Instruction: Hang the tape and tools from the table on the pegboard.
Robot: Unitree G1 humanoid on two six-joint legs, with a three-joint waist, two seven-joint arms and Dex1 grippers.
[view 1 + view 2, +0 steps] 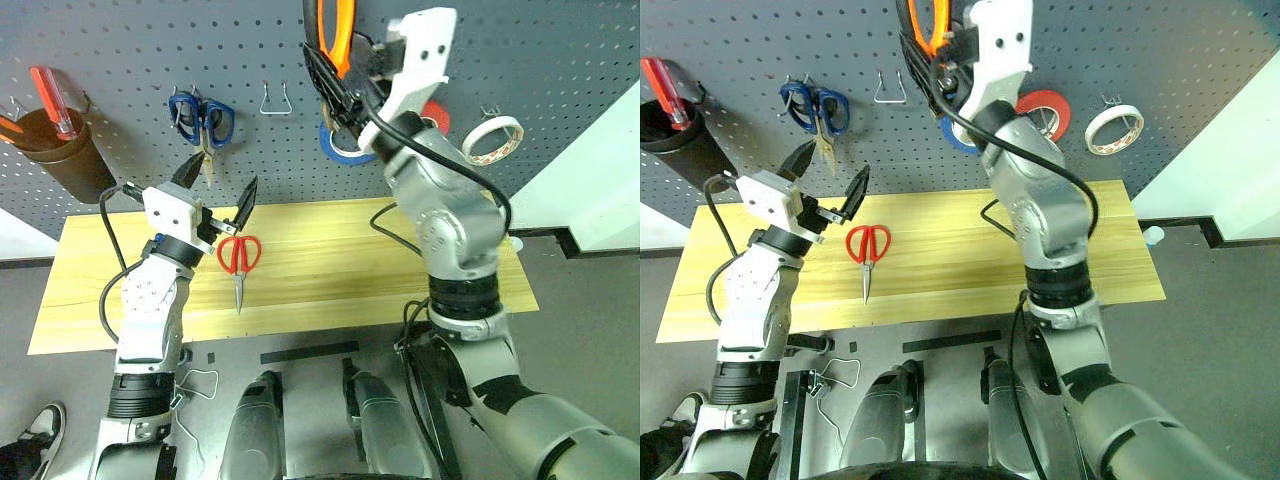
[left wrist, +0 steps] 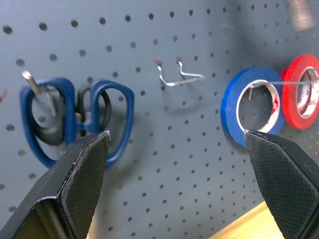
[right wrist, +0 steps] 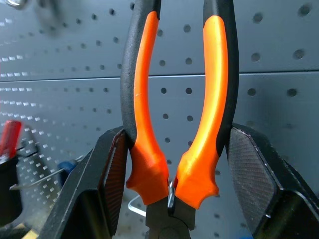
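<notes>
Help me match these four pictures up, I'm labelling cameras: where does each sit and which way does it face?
Left eye: on the head, looking down over both arms at the table and pegboard.
Right eye: beside it, same scene; red scissors lie on the table.
Left wrist: along the open left gripper at the blue scissors.
Right wrist: along the right gripper holding the pliers.
Both wrist views share the pegboard.

Head downward; wrists near pegboard [image 2: 199,164].
</notes>
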